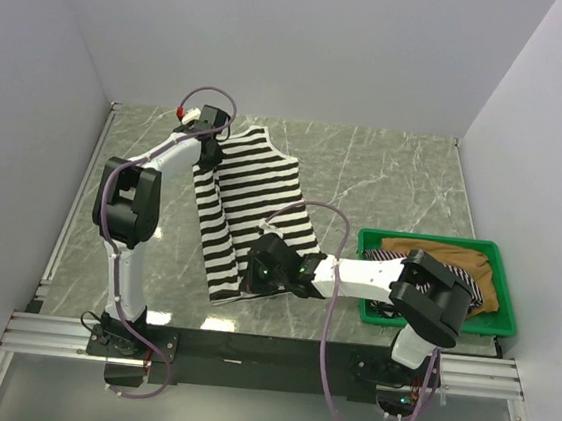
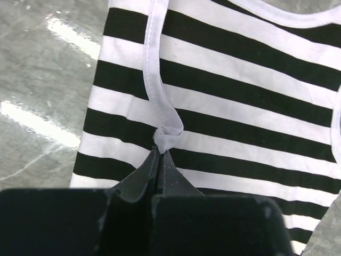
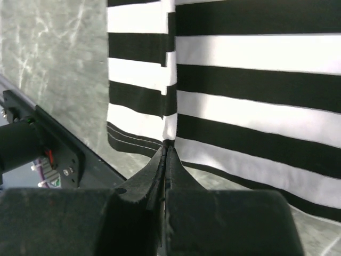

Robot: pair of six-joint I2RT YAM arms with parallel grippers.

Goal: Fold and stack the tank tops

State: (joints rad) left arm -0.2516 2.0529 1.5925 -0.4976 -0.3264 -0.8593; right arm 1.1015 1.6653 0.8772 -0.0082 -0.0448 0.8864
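Striped tank top [image 1: 252, 202] lies flat on the marble table [image 1: 386, 171], left of centre. Its long axis runs far to near with a slight slant. The neck and straps point to the far wall and the hem points to the arm bases. I note its left edge is doubled over lengthwise, and the stripes run across the body.

Left gripper [image 1: 211, 141] is at the far end. My left wrist view shows its jaws pressed together on a pinch of the white edge binding [image 2: 168, 133].

Right gripper [image 1: 254, 273] is at the near end. Its jaws are closed tight on the cloth's edge just above the hem.

Tan-brown tank top [image 1: 457, 259] lies bunched in the green tray [image 1: 429, 240] at the right. A sliver of the pinstriped tank top [image 1: 469, 283] shows beside it, mostly hidden by the right arm.
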